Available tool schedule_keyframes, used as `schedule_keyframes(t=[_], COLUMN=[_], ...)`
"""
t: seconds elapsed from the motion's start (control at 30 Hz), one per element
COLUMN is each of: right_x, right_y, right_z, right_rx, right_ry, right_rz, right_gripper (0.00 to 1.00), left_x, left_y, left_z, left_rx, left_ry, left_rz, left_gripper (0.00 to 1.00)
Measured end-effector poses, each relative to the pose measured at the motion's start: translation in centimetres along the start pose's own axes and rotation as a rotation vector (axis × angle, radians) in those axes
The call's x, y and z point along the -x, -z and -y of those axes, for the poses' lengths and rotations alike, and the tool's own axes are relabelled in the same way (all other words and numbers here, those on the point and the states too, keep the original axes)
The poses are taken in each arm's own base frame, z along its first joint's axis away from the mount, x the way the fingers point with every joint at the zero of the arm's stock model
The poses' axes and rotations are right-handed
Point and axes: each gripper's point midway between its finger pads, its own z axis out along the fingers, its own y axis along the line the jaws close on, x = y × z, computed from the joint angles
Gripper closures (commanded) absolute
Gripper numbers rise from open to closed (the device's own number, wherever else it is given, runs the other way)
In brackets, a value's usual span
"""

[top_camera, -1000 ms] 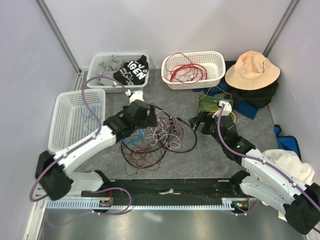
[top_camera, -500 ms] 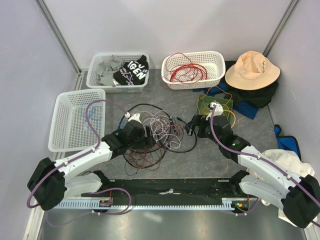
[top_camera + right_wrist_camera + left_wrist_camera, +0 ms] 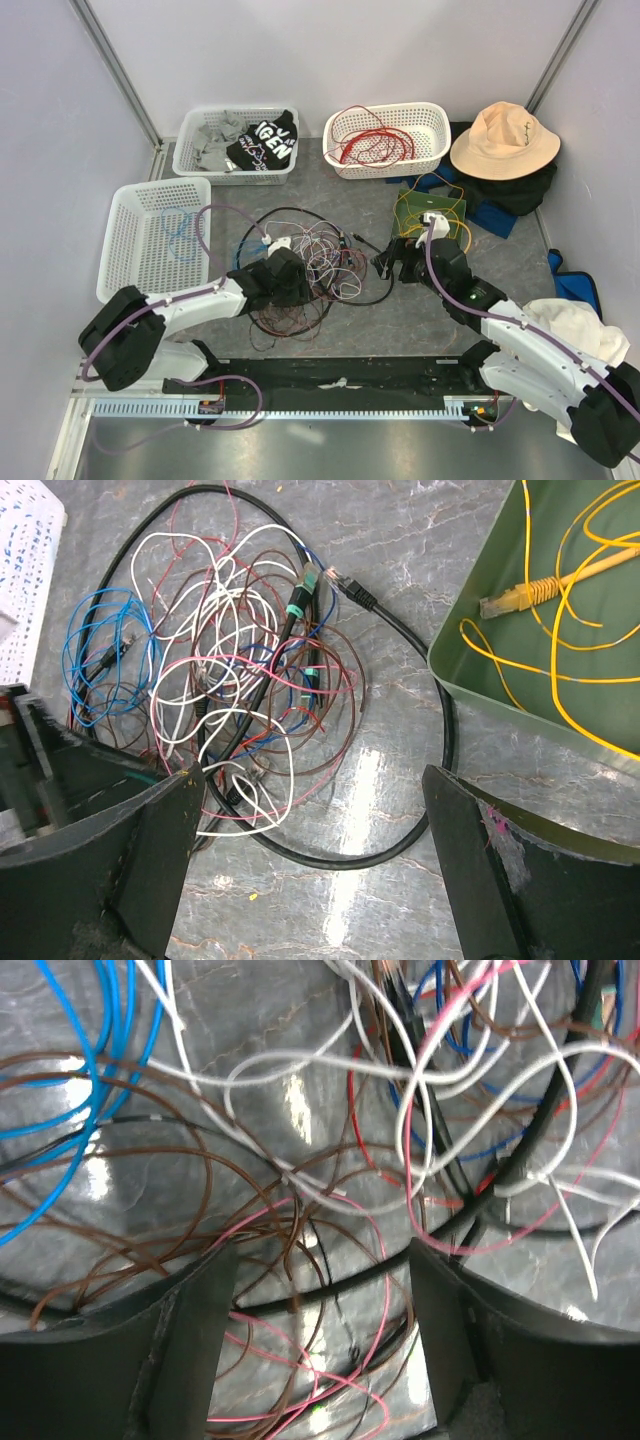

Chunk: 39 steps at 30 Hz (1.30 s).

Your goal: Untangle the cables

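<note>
**Overhead and wrist views.** A grey table (image 3: 420, 320) carries white baskets and a green tray (image 3: 520, 670). The far basket (image 3: 385, 166) holds a red cable (image 3: 372, 145), the left basket (image 3: 160, 184) holds a blue one, and the tray holds a yellow cable (image 3: 530, 588). These appear already sorted.

**Heap.** The remaining cables (image 3: 315, 268) lie as one loose knotted heap at mid-table, between the two arms.

**Grippers.**
- The left gripper (image 3: 320, 1300) is partly open and closing, and sits low over the heap's near-left part. Brown strands (image 3: 150, 1175), pink strands and a thin black one lie in the gap, and nothing is pinched.
- The right gripper (image 3: 315, 850) is spread wide. It hovers beside the heap's right edge and holds nothing.

**Thick black cable.** The thick black cable (image 3: 355, 590) sweeps round the heap's outside and ends in a free plug near the tray. It is probably the stiffest piece and the least interlaced.

**Thin wires.** The thin wires, including the white wires (image 3: 235, 830) and the blue wires (image 3: 100, 1070), look light, limp and smooth-skinned. They are likely to slip from a shallow pinch and to drag neighbouring loops when pulled.

**Where to grasp.** The best hold is judged to be a free end or plug, or an outer loop clear of crossings. One gripper would pin the heap while the other draws the strand out slowly.
</note>
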Motion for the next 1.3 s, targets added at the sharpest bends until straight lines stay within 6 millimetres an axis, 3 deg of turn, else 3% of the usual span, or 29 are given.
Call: schedule_keyframes(t=[0.03, 0.07, 0.13, 0.33, 0.47, 0.57, 0.73, 0.8, 0.9, 1.03, 1.3], right_x=[0.0, 0.1, 0.2, 0.2, 0.3, 0.2, 0.7, 0.8, 1.0, 2.4, 6.6], right_y=[0.1, 0.1, 0.2, 0.4, 0.6, 0.6, -0.1, -0.5, -0.7, -0.3, 1.9], right_z=[0.0, 0.0, -0.1, 0.0, 0.1, 0.5, 1.4, 1.9, 2.1, 0.4, -4.3], right_rx=[0.001, 0.003, 0.005, 0.005, 0.005, -0.018, -0.100, -0.139, -0.153, -0.068, 0.143], right_ry=[0.002, 0.003, 0.005, 0.022, 0.033, 0.046, 0.030, 0.002, -0.040, -0.080, -0.051], right_rz=[0.001, 0.005, 0.008, 0.007, 0.010, 0.009, 0.001, 0.008, 0.025, 0.092, 0.211], right_gripper=[0.02, 0.02, 0.02, 0.02, 0.02, 0.02, 0.02, 0.03, 0.08, 0.08, 0.08], left_x=[0.0, -0.1, 0.0, -0.1, 1.4, 5.8, 15.2, 17.8, 20.2, 22.1, 25.8], left_y=[-0.3, -0.6, -1.1, -1.4, 0.3, 3.4, 13.2, 17.0, 20.6, 23.2, 25.7], left_z=[0.1, -0.1, 0.0, 0.5, 1.2, 4.2, 10.9, 12.4, 13.4, 14.3, 16.8], left_rx=[0.006, 0.022, 0.031, 0.033, 0.031, -0.041, -0.251, -0.308, -0.338, -0.336, -0.333], left_ry=[0.003, 0.000, 0.011, 0.001, -0.040, -0.061, -0.047, -0.044, -0.054, -0.098, -0.163], left_rz=[0.002, 0.001, 0.005, 0.001, 0.033, 0.147, 0.429, 0.513, 0.595, 0.638, 0.683], left_gripper=[0.55, 0.85, 0.98, 0.98, 0.98, 0.98, 0.98, 0.98, 0.98, 0.98, 0.98])
